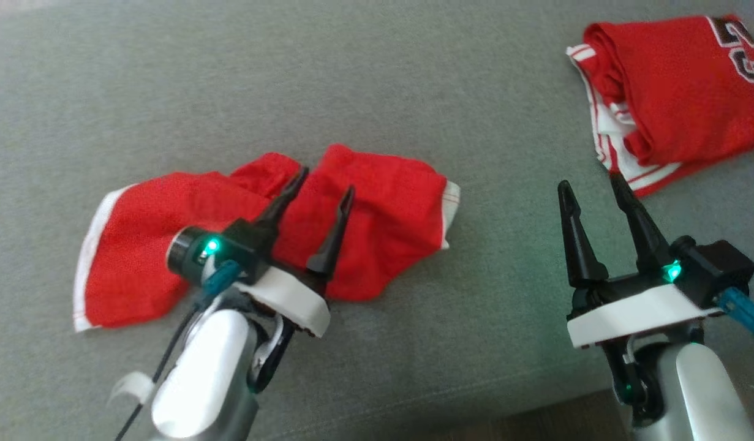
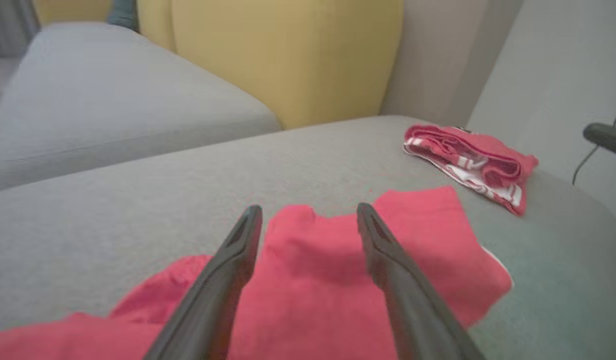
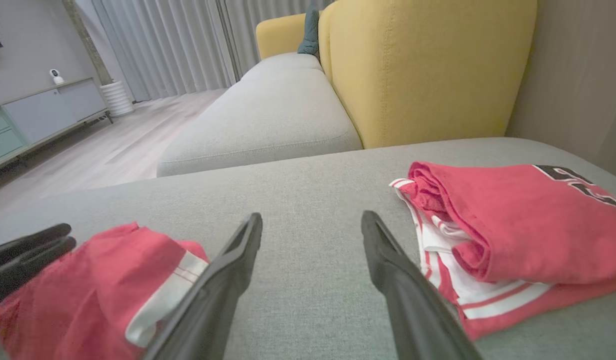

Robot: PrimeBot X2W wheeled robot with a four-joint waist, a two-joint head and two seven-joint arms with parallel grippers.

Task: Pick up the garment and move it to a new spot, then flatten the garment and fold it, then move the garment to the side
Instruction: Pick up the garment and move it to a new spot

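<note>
Far left, the red garment lies rumpled on the grey cushion. Its white-trimmed edge splays out to the left, and a bunched ridge runs up the middle. Right over that ridge hangs the left gripper, fingers spread wide with nothing between them and the tips just above the cloth (the left wrist view shows red fabric under both fingers, none pinched).

Moving across, there's a bare stretch of cushion, then the right gripper, also spread and empty. It sits well apart from the garment and near a folded red jersey at the far right.

My read is that the garment is down on its spot and flattening is the step in hand, because nothing is smooth yet. The next move calls for a pinch on each end of the cloth. The right gripper would need to come across to the trimmed right edge, then both pull outward, low and even, so the ridge doesn't bunch again.
</note>
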